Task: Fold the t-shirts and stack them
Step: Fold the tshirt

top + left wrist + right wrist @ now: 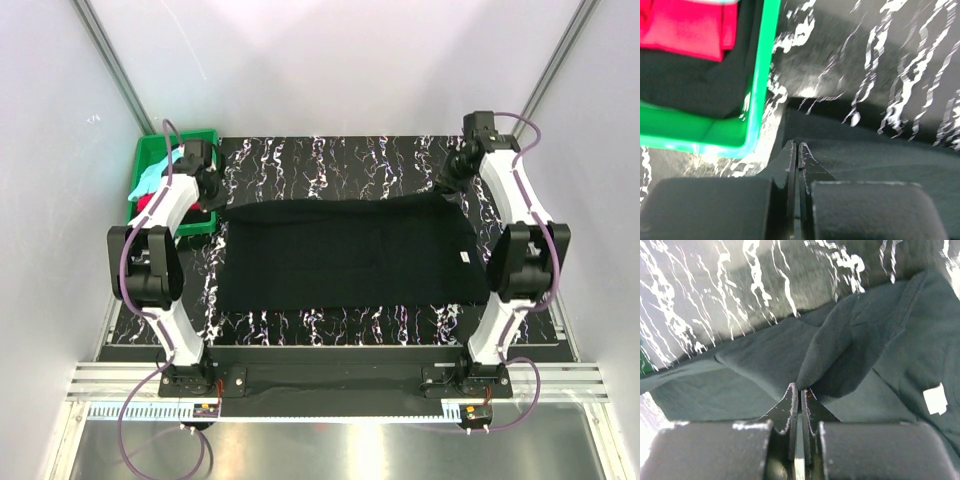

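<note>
A large black t-shirt (350, 255) lies spread across the middle of the table, its small white neck label (465, 258) near the right side. My left gripper (212, 195) is shut on the shirt's far left corner, right beside the green crate; the left wrist view shows the jaws (797, 147) closed with black cloth (880, 160) at the tips. My right gripper (447, 188) is shut on the far right corner; the right wrist view shows a fold of cloth (840, 350) pinched at the tips (800, 387), with the label (935, 399) to the right. The far edge runs lifted between both grippers.
A green plastic crate (145, 160) stands at the far left and holds pale aqua cloth (160, 175) and red cloth (150, 205). In the left wrist view its rim (757, 90) is close to my fingers, with red cloth (685, 30) over dark cloth inside. White walls surround the table.
</note>
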